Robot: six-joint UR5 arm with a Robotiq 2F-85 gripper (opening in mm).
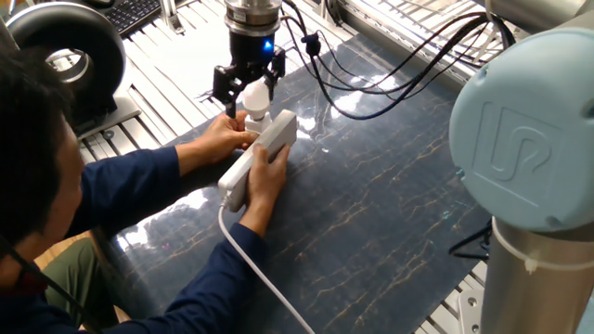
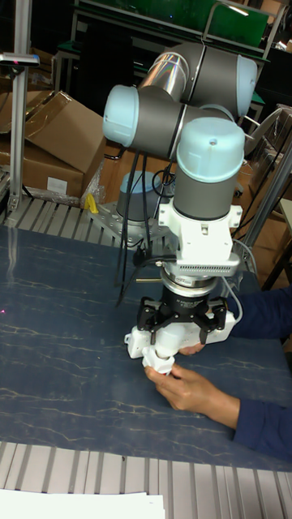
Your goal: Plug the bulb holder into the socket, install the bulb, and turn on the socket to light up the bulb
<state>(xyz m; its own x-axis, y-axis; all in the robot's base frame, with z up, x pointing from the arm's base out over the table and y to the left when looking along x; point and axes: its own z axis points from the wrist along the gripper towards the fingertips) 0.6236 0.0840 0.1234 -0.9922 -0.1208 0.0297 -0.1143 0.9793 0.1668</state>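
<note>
The white socket (image 1: 271, 142) is held up above the dark table by a person's two hands. At its far end the white bulb (image 1: 255, 95) stands upright on the bulb holder (image 1: 259, 122), which is mostly hidden by the bulb and a thumb. My gripper (image 1: 249, 82) hangs just above, open, with its black fingers spread to either side of the bulb's dome. In the tall fixed view the gripper (image 2: 182, 324) is spread wide over the bulb (image 2: 160, 359) and the socket's end (image 2: 135, 340).
The person's left hand (image 1: 221, 139) and right hand (image 1: 267, 181) grip the socket, and their head fills the left edge. The socket's white cable (image 1: 264, 283) runs to the front. Black cables (image 1: 371, 88) trail behind the gripper. The arm's large joint (image 1: 529, 139) is at right.
</note>
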